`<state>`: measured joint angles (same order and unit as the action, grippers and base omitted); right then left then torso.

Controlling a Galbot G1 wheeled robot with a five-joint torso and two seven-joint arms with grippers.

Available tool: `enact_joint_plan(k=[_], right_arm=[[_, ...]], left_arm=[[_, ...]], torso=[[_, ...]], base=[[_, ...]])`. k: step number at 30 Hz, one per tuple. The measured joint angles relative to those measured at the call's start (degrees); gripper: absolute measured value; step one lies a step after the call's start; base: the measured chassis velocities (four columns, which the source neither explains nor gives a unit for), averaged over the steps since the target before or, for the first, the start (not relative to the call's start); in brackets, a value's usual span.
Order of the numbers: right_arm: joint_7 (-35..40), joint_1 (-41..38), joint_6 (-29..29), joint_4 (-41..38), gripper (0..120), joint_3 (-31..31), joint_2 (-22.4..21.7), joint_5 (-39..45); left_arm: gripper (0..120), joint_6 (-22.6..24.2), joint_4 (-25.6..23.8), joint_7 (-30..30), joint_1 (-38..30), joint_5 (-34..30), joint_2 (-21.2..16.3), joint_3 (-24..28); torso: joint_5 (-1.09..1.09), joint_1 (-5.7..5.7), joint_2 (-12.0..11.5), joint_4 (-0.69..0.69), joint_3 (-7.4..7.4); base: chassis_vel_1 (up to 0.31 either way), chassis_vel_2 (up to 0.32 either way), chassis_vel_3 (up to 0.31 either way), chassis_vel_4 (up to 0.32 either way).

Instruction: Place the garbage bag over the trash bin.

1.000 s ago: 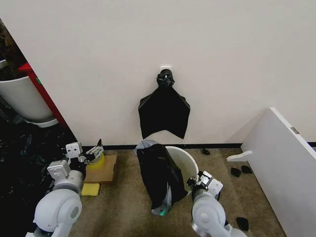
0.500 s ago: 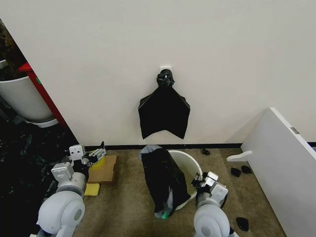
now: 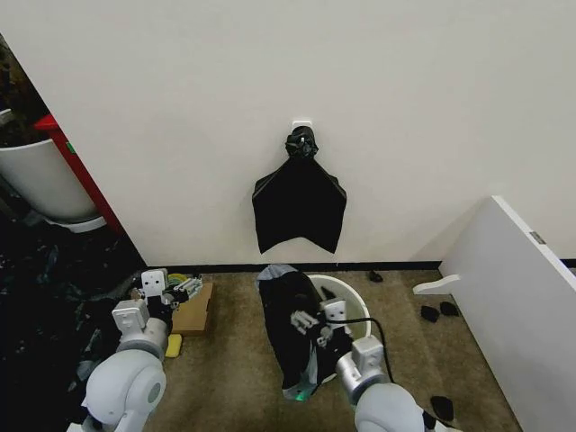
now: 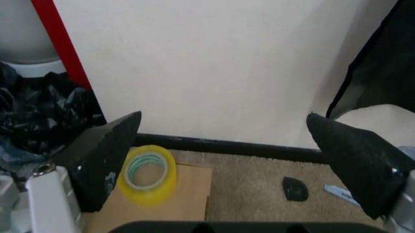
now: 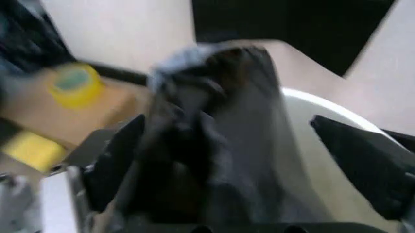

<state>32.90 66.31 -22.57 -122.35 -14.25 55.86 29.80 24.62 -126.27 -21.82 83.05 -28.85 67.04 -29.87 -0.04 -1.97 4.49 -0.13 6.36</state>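
Right gripper (image 3: 309, 322) spread wide at my garbage bag (image 3: 290, 328), draped over the trash bin (image 3: 353, 297). Left gripper (image 3: 187, 288) open above brown carpet (image 3: 234, 378), white wall (image 3: 270, 81) behind.

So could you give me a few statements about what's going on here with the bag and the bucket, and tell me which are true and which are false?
1. The garbage bag hangs over one side of the trash bin. True.
2. The right gripper is open, up against that bag. True.
3. The left gripper grips the bag. False: it is open, above a cardboard piece holding a yellow tape roll.
4. The bag bundle lies on the floor. False: it hangs on the wall.
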Motion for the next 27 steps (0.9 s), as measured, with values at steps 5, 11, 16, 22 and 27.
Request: enact_joint_plan(k=[5,11,16,22,27], right_arm=[[3.4,-0.4,-3.7,-0.5,89,0.3,0.1,3.8],[6.7,0.6,-6.8,-3.4,66,2.4,-0.2,12.1],[7.3,1.7,-6.9,-4.4,49,4.8,-0.2,17.0],[6.2,2.5,-5.7,-2.6,26,7.1,0.4,16.8],[6.1,3.7,-4.2,-1.6,5,8.7,0.6,15.5]], left_arm=[[100,-0.1,-0.5,-0.4,0.5,0.7,0.2,2.9],[100,-0.2,-1.7,-0.6,0.7,2.5,-0.3,8.6],[100,-0.1,-2.0,-0.7,1.0,4.3,-0.6,11.2],[100,-0.5,-3.9,-0.7,3.4,5.8,-1.4,14.9],[100,0.7,-5.6,-0.5,4.6,2.5,-2.0,15.6]], torso=[[0.01,0.0,0.0,-0.01,0.0],[0.01,0.0,0.0,-0.02,0.0],[0.01,0.0,0.0,-0.02,0.0],[0.0,0.0,0.0,-0.01,-0.01],[0.01,0.0,0.0,-0.01,-0.01]], base=[[0.0,0.0,0.0,0.0],[0.0,0.0,0.0,0.0],[0.0,0.0,0.0,0.0],[0.0,0.0,0.0,0.0],[0.0,0.0,0.0,0.0]])
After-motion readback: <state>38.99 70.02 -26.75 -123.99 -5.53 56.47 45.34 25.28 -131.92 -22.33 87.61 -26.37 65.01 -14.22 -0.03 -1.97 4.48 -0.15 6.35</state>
